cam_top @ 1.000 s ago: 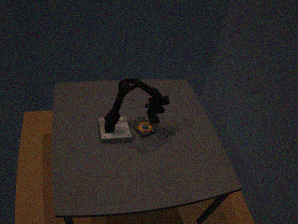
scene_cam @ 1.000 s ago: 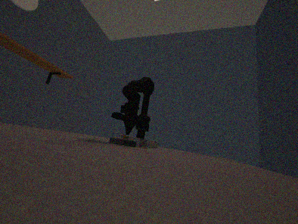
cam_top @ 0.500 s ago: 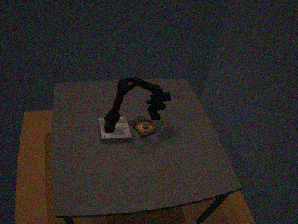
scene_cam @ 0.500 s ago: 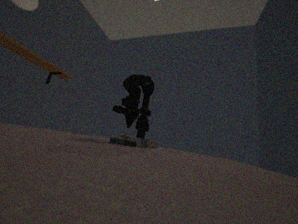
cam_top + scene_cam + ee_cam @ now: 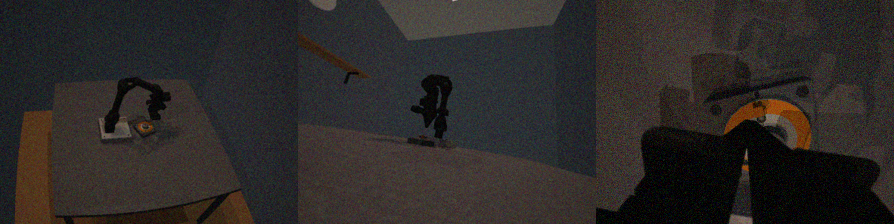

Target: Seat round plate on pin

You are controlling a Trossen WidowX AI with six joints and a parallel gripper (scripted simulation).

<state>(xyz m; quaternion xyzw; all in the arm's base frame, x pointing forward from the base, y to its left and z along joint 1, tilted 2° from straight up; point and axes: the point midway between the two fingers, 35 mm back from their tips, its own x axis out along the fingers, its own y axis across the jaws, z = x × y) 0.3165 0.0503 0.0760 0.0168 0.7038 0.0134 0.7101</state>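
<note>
The round plate, an orange ring with a pale middle (image 5: 140, 129) (image 5: 423, 136) (image 5: 800, 117), sits around the post on the dark square base (image 5: 147, 135) (image 5: 420, 142) (image 5: 786, 91). Small dark marks show at the plate's upper rim in the wrist view, but I cannot make out which is the tab, hole or pin. Whether the plate lies flat or tilted is too dim to tell. My gripper (image 5: 154, 118) (image 5: 427, 127) (image 5: 749, 125) is shut and empty. It hangs above the base, apart from the plate, and its fingers hide the plate's lower part in the wrist view.
The arm's white mounting plate (image 5: 121, 133) stands just left of the base in the top view. The arm (image 5: 118, 100) arches up from it and over to the gripper. All stands on the grey table (image 5: 113, 178).
</note>
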